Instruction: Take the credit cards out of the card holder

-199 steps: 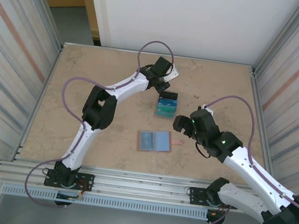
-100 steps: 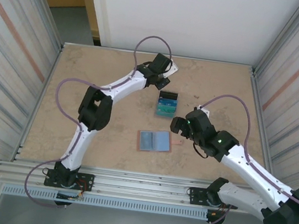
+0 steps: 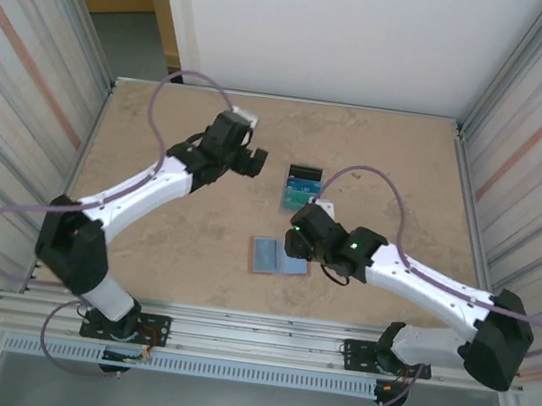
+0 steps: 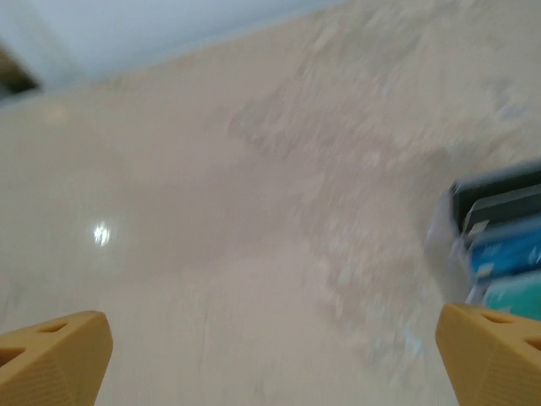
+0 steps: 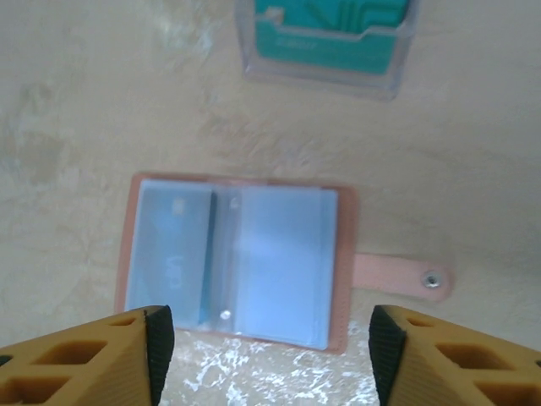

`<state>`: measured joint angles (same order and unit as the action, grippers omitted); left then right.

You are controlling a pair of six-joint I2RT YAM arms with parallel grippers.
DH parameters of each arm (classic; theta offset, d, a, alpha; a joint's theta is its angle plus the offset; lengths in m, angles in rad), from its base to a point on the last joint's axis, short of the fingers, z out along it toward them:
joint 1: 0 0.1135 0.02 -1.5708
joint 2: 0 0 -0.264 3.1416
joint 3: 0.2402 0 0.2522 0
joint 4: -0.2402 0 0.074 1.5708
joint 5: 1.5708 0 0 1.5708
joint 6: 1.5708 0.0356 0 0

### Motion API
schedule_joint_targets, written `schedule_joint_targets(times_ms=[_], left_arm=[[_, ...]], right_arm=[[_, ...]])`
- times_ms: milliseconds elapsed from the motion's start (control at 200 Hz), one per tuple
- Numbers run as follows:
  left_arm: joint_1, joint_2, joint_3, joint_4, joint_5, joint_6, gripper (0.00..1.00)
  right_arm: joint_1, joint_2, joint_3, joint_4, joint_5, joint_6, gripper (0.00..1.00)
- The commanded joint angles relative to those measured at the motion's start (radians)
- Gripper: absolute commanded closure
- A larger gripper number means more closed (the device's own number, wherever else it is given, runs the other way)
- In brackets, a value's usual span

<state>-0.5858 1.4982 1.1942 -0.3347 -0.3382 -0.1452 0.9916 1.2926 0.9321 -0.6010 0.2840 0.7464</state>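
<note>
The card holder lies open and flat on the table, a pinkish wallet with light-blue panels and its snap tab out to the right. A blue credit card sits in its left pocket. My right gripper hovers well above it, open, its fingers straddling the wallet's near edge with nothing between them. From above, the right gripper covers part of the card holder. Other credit cards, blue and teal, stand in the clear stand. My left gripper is open and empty, left of the stand.
The clear, black-backed stand is just beyond the wallet, and it shows blurred at the right edge as the stand in the left wrist view. Striped, curtain-like walls line both sides of the table. Bare tabletop lies to the left.
My left gripper has opened and swung back left, away from the stand. My right gripper has moved left over the card holder, and its jaws have narrowed.
</note>
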Motion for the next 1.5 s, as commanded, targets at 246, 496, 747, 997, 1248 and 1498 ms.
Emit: schedule_joint_targets(times_ms=[246,496,747,997,1248,1498], left_arm=[[0.005,-0.370,-0.452,-0.108,-0.086,-0.419,0.01],[0.006,-0.530,-0.607,-0.108,-0.037,-0.478,0.01],[0.006,-0.534,-0.628,-0.119,-0.007,-0.495,0.01],[0.007,-0.504,-0.630,-0.103,0.018,-0.507,0.01],[0.006,-0.503,-0.624,-0.105,0.023,-0.502,0.01],[0.006,-0.505,-0.612,-0.106,0.031,-0.493,0.01]], right_arm=[[0.110,0.377,0.212,0.005,-0.114,-0.080,0.64],[0.099,0.501,0.280,-0.004,-0.142,-0.079,0.59],[0.078,0.550,0.273,0.012,-0.176,-0.067,0.51],[0.071,0.560,0.247,0.018,-0.173,-0.050,0.48],[0.061,0.566,0.231,0.033,-0.187,-0.046,0.57],[0.054,0.555,0.222,0.043,-0.201,-0.045,0.62]])
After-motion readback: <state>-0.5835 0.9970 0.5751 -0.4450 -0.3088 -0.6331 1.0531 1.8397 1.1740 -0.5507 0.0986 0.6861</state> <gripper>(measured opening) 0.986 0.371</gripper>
